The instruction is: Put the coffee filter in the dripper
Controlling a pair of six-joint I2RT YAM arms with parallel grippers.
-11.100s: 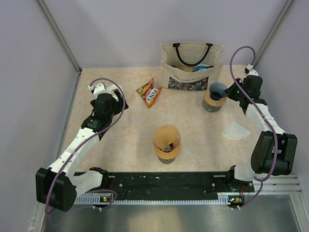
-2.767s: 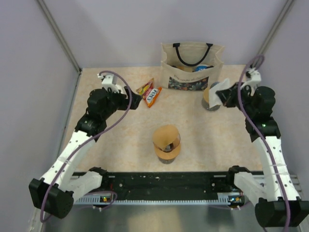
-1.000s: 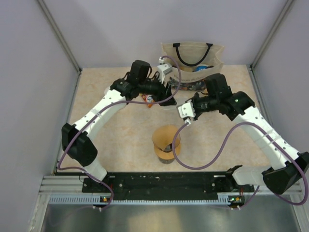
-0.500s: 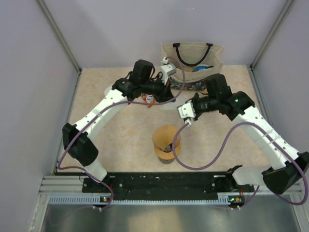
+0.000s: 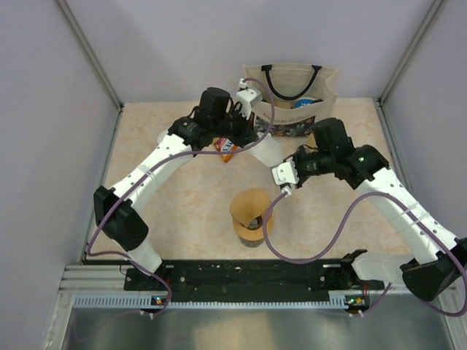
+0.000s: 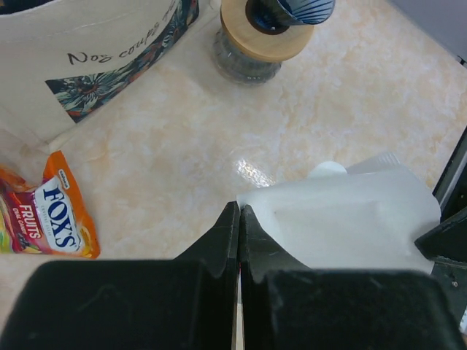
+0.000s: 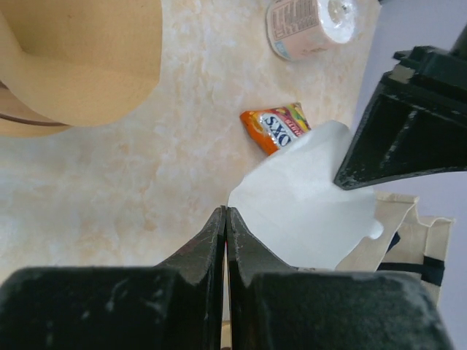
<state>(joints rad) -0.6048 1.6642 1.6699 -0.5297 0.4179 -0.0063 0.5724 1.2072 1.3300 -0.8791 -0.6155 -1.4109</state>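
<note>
The white paper coffee filter (image 5: 267, 151) hangs in the air between both grippers, behind the dripper. My left gripper (image 6: 239, 208) is shut on one corner of the coffee filter (image 6: 343, 219). My right gripper (image 7: 225, 211) is shut on the opposite edge of the coffee filter (image 7: 306, 204). From above, the left gripper (image 5: 255, 138) and right gripper (image 5: 290, 163) face each other. The dripper (image 5: 252, 210) is a tan cone on a glass jar at the table's middle; the dripper (image 7: 73, 58) also fills the right wrist view's top left corner.
A cloth tote bag (image 5: 292, 98) stands at the back. An orange FOX'S candy packet (image 6: 55, 219) lies left of it. A blue dripper on a wood-lidded jar (image 6: 266, 29) sits to the right. A small pale round container (image 7: 310, 25) lies at far left.
My left gripper has shut on the filter's corner. The right gripper has moved left toward the middle, and the filter now spreads between the two.
</note>
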